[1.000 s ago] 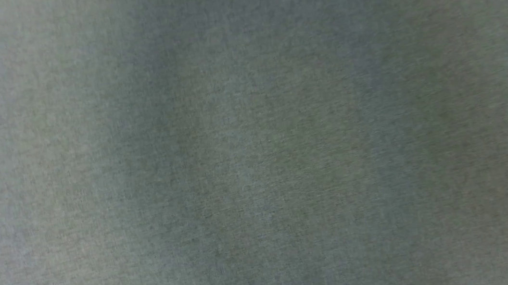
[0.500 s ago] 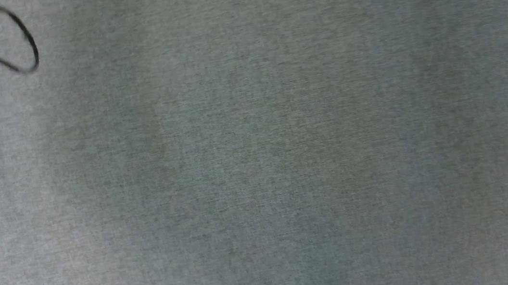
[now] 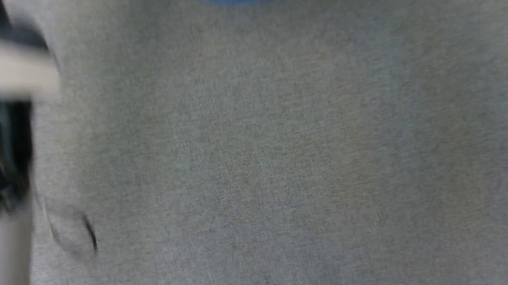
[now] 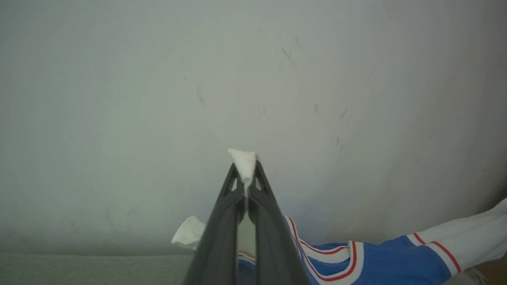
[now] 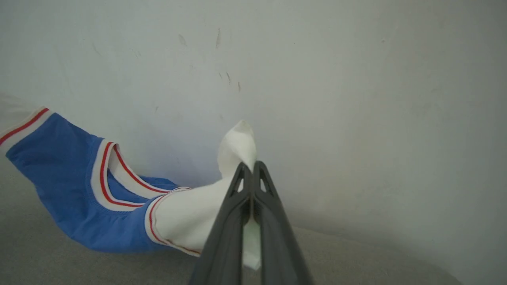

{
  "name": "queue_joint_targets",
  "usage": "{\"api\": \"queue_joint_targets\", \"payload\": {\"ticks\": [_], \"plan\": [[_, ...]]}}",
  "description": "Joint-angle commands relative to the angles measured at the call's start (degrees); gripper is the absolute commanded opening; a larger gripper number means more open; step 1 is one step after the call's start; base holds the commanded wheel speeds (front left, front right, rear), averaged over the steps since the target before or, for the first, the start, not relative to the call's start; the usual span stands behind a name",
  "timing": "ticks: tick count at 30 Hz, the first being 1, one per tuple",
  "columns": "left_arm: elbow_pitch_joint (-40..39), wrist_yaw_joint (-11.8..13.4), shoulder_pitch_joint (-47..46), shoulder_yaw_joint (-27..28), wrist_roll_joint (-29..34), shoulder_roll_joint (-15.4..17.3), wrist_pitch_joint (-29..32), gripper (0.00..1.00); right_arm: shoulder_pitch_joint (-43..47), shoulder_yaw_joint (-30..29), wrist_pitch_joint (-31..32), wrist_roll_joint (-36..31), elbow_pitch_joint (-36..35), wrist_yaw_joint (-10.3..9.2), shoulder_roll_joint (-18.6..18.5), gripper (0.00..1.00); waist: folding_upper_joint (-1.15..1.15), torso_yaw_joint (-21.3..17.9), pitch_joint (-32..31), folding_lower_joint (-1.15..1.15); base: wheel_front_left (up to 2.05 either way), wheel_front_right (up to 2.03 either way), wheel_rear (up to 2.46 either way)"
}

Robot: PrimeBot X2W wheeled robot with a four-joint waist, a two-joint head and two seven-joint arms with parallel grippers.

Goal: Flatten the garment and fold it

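Currently, left gripper [image 4: 245, 169] is closed on a pinch of the garment's [image 4: 380, 257] white fabric. Right gripper [image 5: 250, 166] is likewise clamped on a white sleeve. I see the blue body with red-and-white trim sagging from both toward the grey tabletop [image 5: 79, 269]; I cannot tell whether it touches. Pale wall [image 4: 158, 79] behind.
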Motion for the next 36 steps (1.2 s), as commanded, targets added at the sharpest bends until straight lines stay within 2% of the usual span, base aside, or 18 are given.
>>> {"api": "queue_joint_targets", "payload": {"ticks": [1,5,8,12,17,22,25,36], "plan": [[-1.5,0.9,3.8,0.3,0.1,0.7,-0.5,0.0,3.6,-1.3,0.6,0.3,-2.0,-0.06,1.1,0.0,0.0,-0.8,-4.4,0.01,0.0,0.0,0.0],[-6.1,3.3,17.7,1.7,-1.5,0.1,-2.8,0.0,17.4,-5.2,2.9,-0.2,-9.2,-0.06,5.2,0.0,0.0,-0.9,-8.7,0.01,0.0,0.0,0.0],[-7.8,3.9,27.4,1.9,-3.0,-0.5,-4.2,0.0,26.2,-6.1,4.6,-0.7,-13.1,-0.06,8.1,0.0,0.0,-1.1,-12.2,0.01,0.0,0.0,0.0],[-9.5,3.4,38.3,0.5,-4.4,-0.2,-4.2,0.0,36.1,-6.7,7.4,0.7,-17.0,-0.06,10.5,0.0,0.0,-0.6,-15.7,0.01,0.0,0.0,0.0],[-10.2,3.6,48.6,-1.0,-5.8,0.0,-3.7,0.0,47.6,-10.8,9.8,1.8,-18.4,-0.06,12.6,0.0,0.0,-0.1,-18.9,0.01,0.0,0.0,0.0],[-9.7,4.3,56.8,0.1,-8.5,-0.2,-4.1,0.0,57.7,-12.1,12.6,3.8,-18.9,-0.06,13.5,0.0,0.0,-0.1,-22.4,0.01,0.0,0.0,0.0],[-8.5,4.1,60.6,-0.9,-8.7,1.2,-2.7,0.0,62.8,-12.7,13.7,4.7,-17.7,-0.06,12.8,0.0,0.0,-0.4,-24.2,0.01,0.0,0.0,0.0],[-7.3,5.4,66.4,-2.7,-10.7,3.0,2.2,0.0,72.6,-15.3,19.4,5.6,-15.2,-0.06,12.9,0.0,0.0,-1.2,-26.0,0.01,0.0,0.0,0.0]]}}
